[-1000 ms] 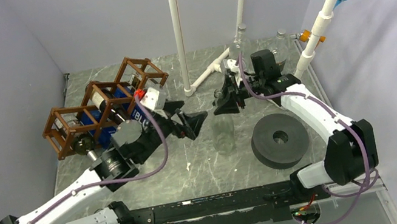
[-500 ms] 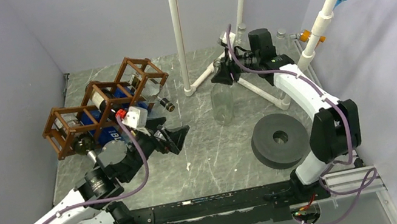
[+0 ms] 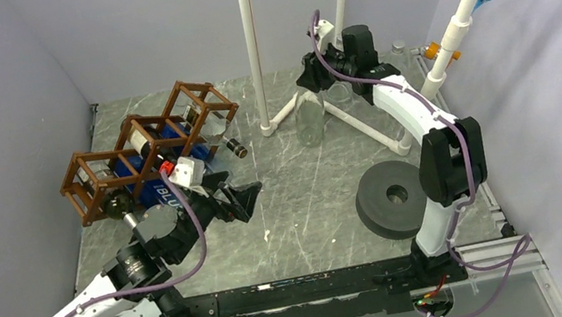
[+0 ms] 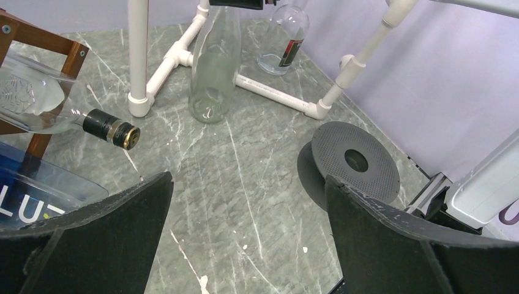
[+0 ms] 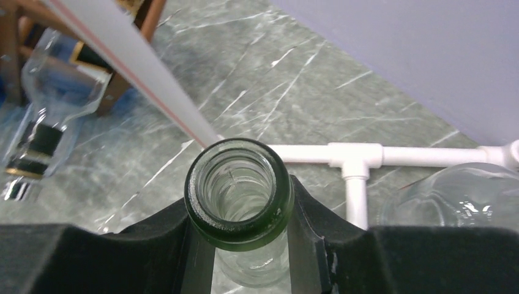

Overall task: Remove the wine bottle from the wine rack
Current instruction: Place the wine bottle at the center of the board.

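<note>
I see the right gripper (image 3: 313, 79) clenched on the neck of the wine bottle (image 3: 308, 119), which is clear, faintly green glass with an open, uncapped mouth. The bottle hangs upright at the upper centre of the overhead frame, beside the white pipe frame (image 3: 340, 117) and well apart from the wine rack (image 3: 142, 141) at upper left (other bottles lie in its cells). My left gripper (image 3: 243, 198) sits spread wide and empty just right of the rack.

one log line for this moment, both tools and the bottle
left tool: open, empty, beside wine rack | right tool: shut on clear bottle neck, upright by white pipe frame | rack: other bottles in it
</note>
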You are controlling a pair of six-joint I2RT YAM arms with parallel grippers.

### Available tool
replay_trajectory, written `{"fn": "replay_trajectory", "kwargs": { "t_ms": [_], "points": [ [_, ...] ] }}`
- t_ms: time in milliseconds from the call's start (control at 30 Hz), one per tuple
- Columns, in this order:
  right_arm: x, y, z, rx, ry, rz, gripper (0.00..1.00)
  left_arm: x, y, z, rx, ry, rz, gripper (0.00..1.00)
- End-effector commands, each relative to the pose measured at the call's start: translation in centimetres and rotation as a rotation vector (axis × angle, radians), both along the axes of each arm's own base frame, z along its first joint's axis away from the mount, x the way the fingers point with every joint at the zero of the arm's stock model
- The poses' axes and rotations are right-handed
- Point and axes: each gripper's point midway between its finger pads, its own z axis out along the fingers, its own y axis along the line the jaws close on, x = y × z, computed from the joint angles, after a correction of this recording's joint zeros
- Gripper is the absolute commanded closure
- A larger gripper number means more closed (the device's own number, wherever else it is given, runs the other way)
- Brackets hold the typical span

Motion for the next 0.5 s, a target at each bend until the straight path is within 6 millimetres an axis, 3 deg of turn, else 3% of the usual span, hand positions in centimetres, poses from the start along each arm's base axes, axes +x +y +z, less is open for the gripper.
{"fn": "replay_trajectory", "kwargs": {
  "t_ms": [0,233,467],
  "points": [
    [4.0,-0.8,10.4,0.109,-0.292,-0.129,1.0,0.1,0.7,0.5,-0.026,-0.008,0.029,0.0],
    [6.3,-1.2,10.6,0.119,-0.326,-0.211,1.0,0.2,1.0,0.5,-0.023,-0.009,0.041,0.01],
    [7.3,-1.2,10.3,0.115,-0.359,-0.242,1.0,0.3,1.2,0.5,-0.02,-0.008,0.052,0.0]
  ]
}}
